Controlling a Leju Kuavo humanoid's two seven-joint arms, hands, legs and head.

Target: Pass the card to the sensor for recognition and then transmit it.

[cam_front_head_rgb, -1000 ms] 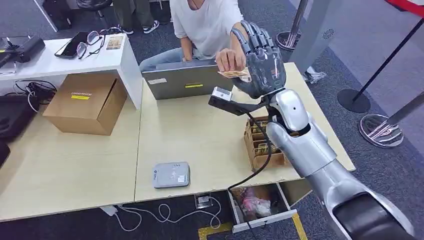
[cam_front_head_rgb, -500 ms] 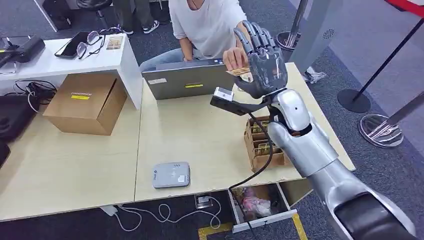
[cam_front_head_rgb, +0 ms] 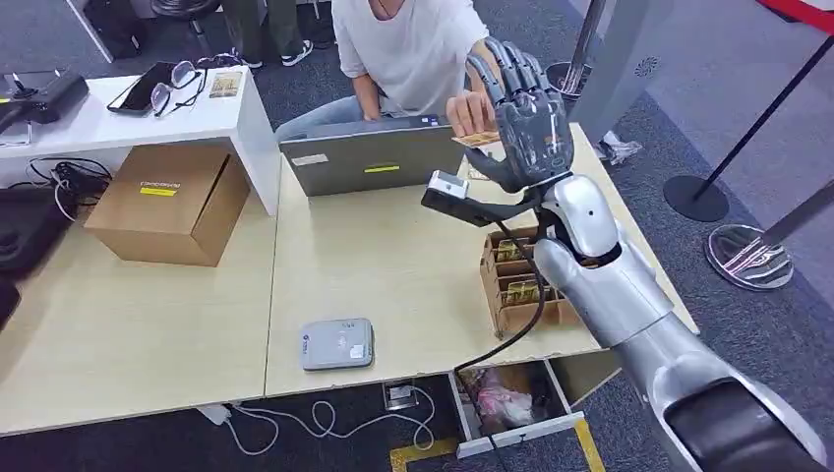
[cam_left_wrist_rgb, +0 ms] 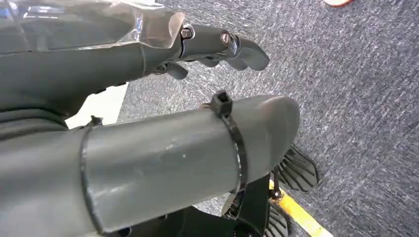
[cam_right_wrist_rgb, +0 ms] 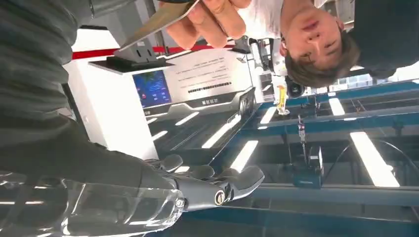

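Card (cam_front_head_rgb: 476,139) is what we follow: it is a small tan card held up in the air above the far edge of the table (cam_front_head_rgb: 393,265), just in front of the grey laptop (cam_front_head_rgb: 369,157). In the head view the person's hand (cam_front_head_rgb: 470,113) pinches the card from the far side, and our right hand (cam_front_head_rgb: 526,123) stands upright just beside it, palm toward the person, fingers long and spread. In the right wrist view the card (cam_right_wrist_rgb: 157,19) lies between the person's fingers (cam_right_wrist_rgb: 210,17), while the dark fingers of our right hand (cam_right_wrist_rgb: 212,185) are stretched out and apart from it. So we judge the right hand as released and grasping nothing; whether its thumb touches the card edge, we cannot tell.

Our left hand (cam_left_wrist_rgb: 217,47) hangs low over grey carpet (cam_left_wrist_rgb: 356,98). Its fingers are a little curled with gaps between them, and nothing sits inside, so it is also loose and empty.

On the table, the grey sensor pad (cam_front_head_rgb: 336,343) lies near the front edge, well apart from the card. A cardboard rack with more cards (cam_front_head_rgb: 516,280) stands under our right forearm. A closed brown box (cam_front_head_rgb: 167,202) rests on the left part of the table, beside a white side desk (cam_front_head_rgb: 138,113).
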